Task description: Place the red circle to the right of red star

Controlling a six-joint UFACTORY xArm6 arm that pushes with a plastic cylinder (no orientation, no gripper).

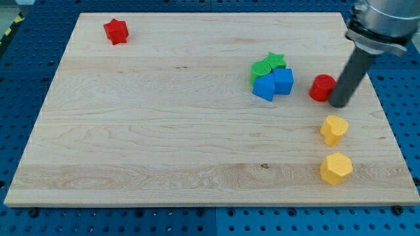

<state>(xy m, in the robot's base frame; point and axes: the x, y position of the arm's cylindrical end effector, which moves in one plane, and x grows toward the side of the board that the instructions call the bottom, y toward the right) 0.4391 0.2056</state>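
The red circle (321,87) lies at the board's right side. The red star (116,31) lies far off at the view's top left. My tip (339,103) stands just right of and slightly below the red circle, touching or nearly touching its right edge. The dark rod rises from it toward the view's top right.
Two green blocks (268,65) and two blue blocks (273,83) cluster left of the red circle. A yellow block (334,129) and another yellow block (336,168) lie below my tip. The wooden board (164,131) rests on a blue pegboard.
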